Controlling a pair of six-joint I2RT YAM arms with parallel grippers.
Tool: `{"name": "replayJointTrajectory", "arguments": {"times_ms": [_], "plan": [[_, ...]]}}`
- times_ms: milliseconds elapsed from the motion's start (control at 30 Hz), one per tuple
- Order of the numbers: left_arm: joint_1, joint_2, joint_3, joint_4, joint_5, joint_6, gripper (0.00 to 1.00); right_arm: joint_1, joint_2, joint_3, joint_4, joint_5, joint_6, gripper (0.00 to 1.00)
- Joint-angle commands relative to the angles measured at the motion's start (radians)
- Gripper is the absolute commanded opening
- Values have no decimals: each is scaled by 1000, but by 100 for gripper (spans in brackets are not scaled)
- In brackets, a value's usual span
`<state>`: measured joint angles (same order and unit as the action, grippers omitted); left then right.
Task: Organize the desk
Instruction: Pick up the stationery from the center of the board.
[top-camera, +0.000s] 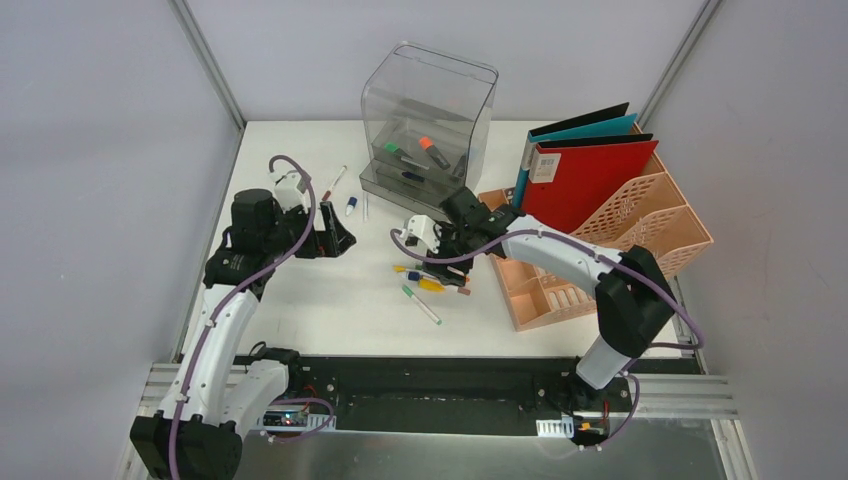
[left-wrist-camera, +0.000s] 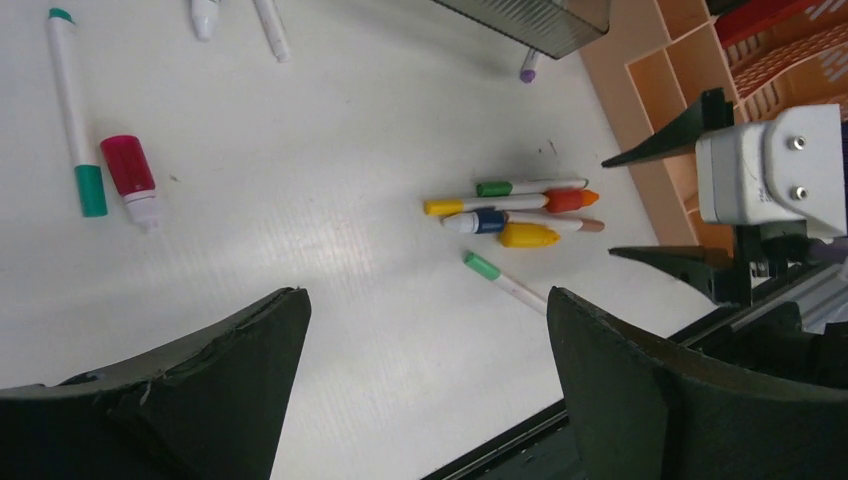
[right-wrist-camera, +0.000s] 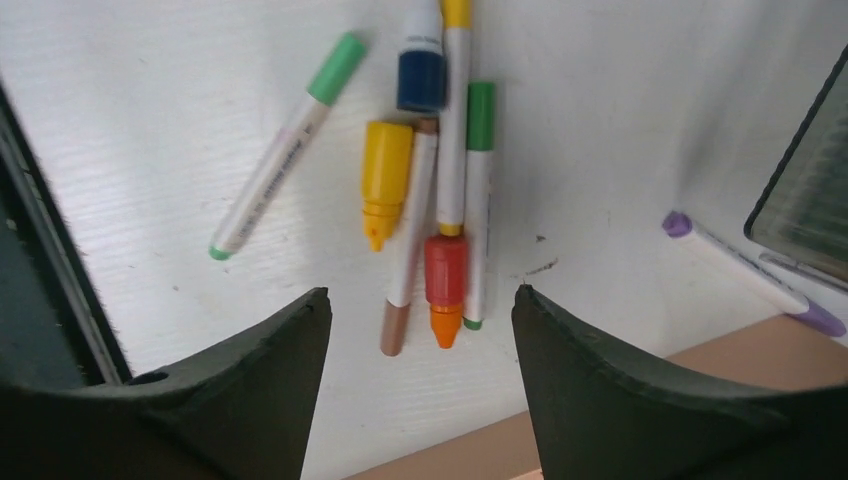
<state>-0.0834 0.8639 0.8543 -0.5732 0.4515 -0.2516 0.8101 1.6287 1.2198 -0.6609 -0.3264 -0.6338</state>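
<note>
The desk (top-camera: 330, 310) fills the middle of the top view. Its long axis runs from 9 to 3 o'clock, with the black-and-metal front edge toward 6 and grey walls on the other sides. This view takes in the clear drawer box (top-camera: 430, 120) at 12 and the peach file rack (top-camera: 620, 260) with its binders (top-camera: 590, 170) at 3.

The left wrist view alone shows a red-capped marker (left-wrist-camera: 130, 180) and a green-banded pen (left-wrist-camera: 70, 110) lying at its 10 o'clock.

The right wrist view alone gives the cluster of markers (right-wrist-camera: 440, 200) up close. They lie side by side on the white top, axes near 12 to 6. A green-capped marker (right-wrist-camera: 285, 150) slants at 10, and a purple-capped pen (right-wrist-camera: 745, 265) lies at 3.

The left gripper (left-wrist-camera: 425, 300) is released, jaws wide over bare desk. The right gripper (right-wrist-camera: 420, 292) hangs over the cluster, jaws apart and grasping nothing.
</note>
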Motion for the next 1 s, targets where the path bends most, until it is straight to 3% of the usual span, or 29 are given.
{"name": "replayJointTrajectory", "arguments": {"times_ms": [0, 233, 367, 700, 967], "plan": [[5, -20, 7, -55, -29, 98, 91, -5, 6, 0, 5, 120, -99, 69], [7, -52, -1, -52, -32, 94, 91, -141, -29, -83, 3, -138, -428, 69], [7, -65, -2, -51, -27, 89, 91, -169, -8, -96, -35, -154, -619, 68], [12, -82, 1, -51, -13, 89, 91, -133, 116, -15, -33, -118, -563, 52], [27, -82, 2, -51, 10, 84, 91, -128, 165, -4, -36, -90, -538, 51]]}}
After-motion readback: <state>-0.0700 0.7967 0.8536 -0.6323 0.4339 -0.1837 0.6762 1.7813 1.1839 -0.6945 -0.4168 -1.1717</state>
